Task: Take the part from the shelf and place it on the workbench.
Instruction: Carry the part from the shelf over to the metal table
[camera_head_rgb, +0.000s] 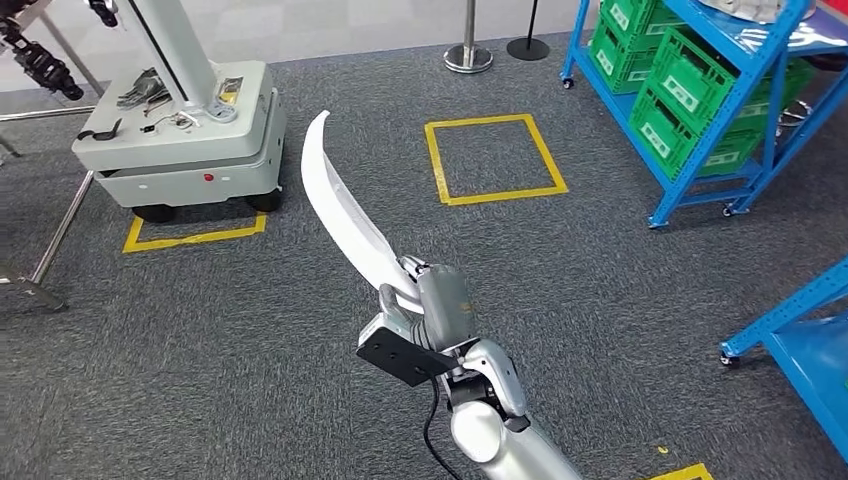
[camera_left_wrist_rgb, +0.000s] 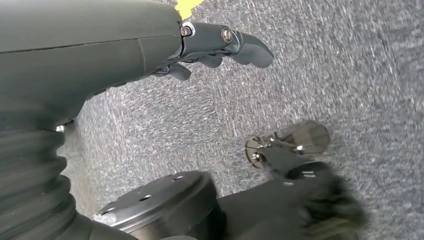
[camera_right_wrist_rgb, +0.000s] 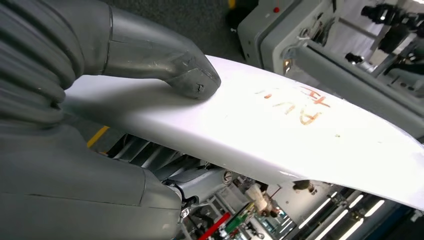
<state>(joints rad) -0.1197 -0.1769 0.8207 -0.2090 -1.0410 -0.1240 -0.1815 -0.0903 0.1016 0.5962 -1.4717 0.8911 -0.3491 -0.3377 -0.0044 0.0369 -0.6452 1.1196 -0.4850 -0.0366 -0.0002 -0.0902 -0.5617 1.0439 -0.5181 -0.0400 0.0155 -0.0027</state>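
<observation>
My right hand (camera_head_rgb: 425, 300) holds a long, curved white part (camera_head_rgb: 345, 205) that rises up and to the left over the carpet. In the right wrist view the thumb (camera_right_wrist_rgb: 165, 62) presses on the part's (camera_right_wrist_rgb: 280, 130) white face, which carries faint orange writing, and the fingers (camera_right_wrist_rgb: 200, 177) lie under it. My left hand (camera_left_wrist_rgb: 220, 47) hangs over the grey carpet with its dark fingers loosely curled and nothing in them.
A grey wheeled cart (camera_head_rgb: 180, 135) carrying a robot arm stands at the back left over yellow floor tape. A yellow taped square (camera_head_rgb: 493, 158) marks the carpet ahead. Blue shelving (camera_head_rgb: 720, 110) with green crates stands at the right; another blue rack (camera_head_rgb: 800, 350) is nearer.
</observation>
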